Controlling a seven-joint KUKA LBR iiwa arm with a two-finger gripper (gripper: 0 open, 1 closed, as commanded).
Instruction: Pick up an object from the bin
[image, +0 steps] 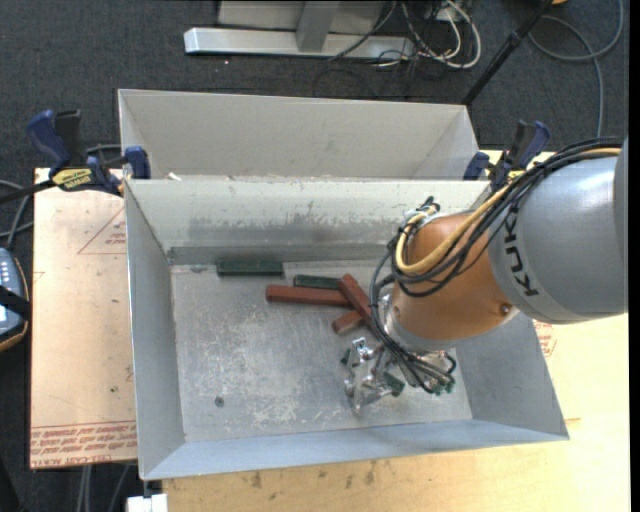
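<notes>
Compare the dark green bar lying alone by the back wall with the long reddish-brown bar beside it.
The green bar is dark green, the brown bar reddish-brown. The green bar lies alone; the brown bar's right end meets other bars. The brown bar looks longer than the green bar. Both are slim, straight and lie flat.

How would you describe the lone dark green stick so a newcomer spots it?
Start at the back wall of the grey metal bin. At its foot, left of centre, a short dark green bar lies flat along the wall. Unlike the second green stick and the reddish-brown sticks heaped to its right, it lies alone, apart from the rest.
</notes>
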